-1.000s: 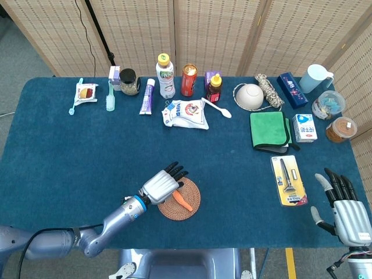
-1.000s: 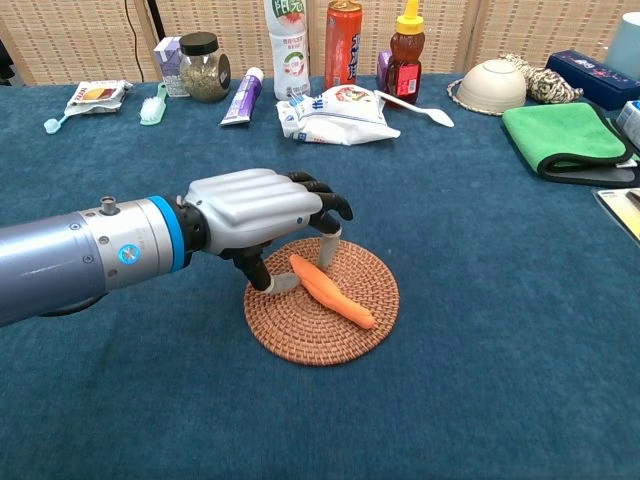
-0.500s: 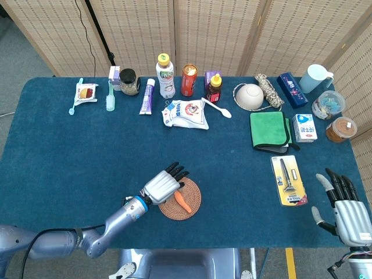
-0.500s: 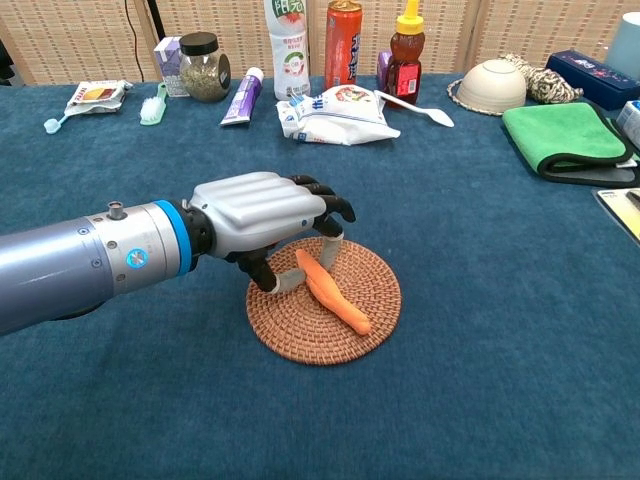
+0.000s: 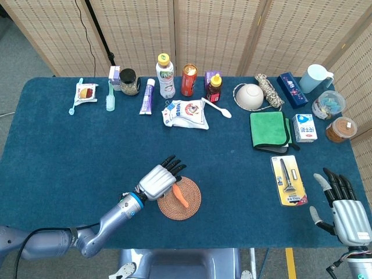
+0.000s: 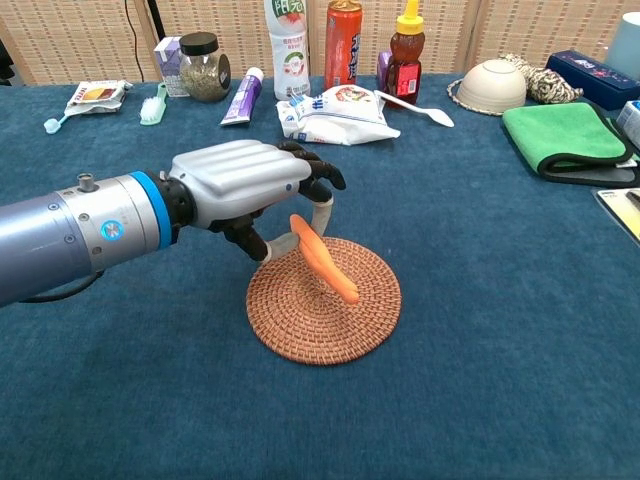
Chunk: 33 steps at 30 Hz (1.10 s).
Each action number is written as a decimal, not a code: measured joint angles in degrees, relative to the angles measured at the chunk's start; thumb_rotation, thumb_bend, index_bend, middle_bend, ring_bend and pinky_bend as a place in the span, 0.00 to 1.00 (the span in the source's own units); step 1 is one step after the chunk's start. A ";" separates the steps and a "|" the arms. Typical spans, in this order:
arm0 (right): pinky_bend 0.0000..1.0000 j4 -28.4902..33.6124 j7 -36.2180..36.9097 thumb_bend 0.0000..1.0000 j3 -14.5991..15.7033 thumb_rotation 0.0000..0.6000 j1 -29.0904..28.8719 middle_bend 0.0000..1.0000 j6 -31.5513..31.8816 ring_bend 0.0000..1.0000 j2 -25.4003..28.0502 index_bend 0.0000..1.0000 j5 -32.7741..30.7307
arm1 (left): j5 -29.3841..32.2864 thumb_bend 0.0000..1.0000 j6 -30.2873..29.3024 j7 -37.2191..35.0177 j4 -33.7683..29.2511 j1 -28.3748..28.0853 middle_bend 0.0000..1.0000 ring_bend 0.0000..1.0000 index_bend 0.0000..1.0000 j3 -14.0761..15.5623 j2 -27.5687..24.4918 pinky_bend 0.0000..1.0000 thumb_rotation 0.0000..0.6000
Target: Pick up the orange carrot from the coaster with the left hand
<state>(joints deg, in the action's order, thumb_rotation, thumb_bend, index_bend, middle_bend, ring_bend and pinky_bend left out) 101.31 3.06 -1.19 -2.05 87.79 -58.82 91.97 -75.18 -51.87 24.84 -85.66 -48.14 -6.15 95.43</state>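
One hand (image 6: pixel 245 190) pinching carrot (image 6: pixel 322 258), seemingly lifted

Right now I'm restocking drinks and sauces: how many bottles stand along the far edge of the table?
2: a white drink bottle with a yellow cap, left of the red can, and a dark sauce bottle with a yellow cap, right of it. None looks hidden.

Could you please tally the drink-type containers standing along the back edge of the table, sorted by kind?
Bottles: 2, the white drink bottle and the honey bottle
Cans: 1, the red can
Jars: 1, the dark-lidded jar
Cups: 1, the pale blue cup
Total: 5
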 measured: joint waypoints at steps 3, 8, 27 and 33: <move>0.00 0.37 0.30 0.44 0.05 1.00 -0.28 0.00 -0.36 0.00 0.18 0.11 0.32 | -0.83 0.59 -1.01 -0.71 -0.66 0.43 0.17 0.09 0.66 0.03 -1.56 0.00 1.00; 0.00 1.11 0.36 0.44 -0.07 1.00 -1.04 0.00 -1.20 0.00 0.47 0.12 0.71 | -3.11 0.59 -2.99 -1.63 -2.11 1.28 0.17 0.10 0.67 0.44 -5.00 0.00 1.00; 0.00 5.00 7.15 0.44 -0.44 1.00 -6.22 0.00 -7.44 0.00 1.44 0.20 2.49 | -16.81 0.59 -14.87 -5.55 -5.44 5.16 0.17 0.10 0.68 2.17 -18.64 0.00 1.00; 0.00 6.12 13.41 0.44 -0.54 1.00 -9.60 0.00 -11.86 0.00 1.46 0.22 2.92 | -22.31 0.59 -18.60 -6.38 -4.69 5.36 0.17 0.09 0.67 1.91 -20.84 0.00 1.00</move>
<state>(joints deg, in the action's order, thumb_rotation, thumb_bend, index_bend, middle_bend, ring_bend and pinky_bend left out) 107.43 16.47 -1.73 -11.65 75.93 -57.36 94.89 -97.50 -70.48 18.46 -90.35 -42.78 -4.24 74.59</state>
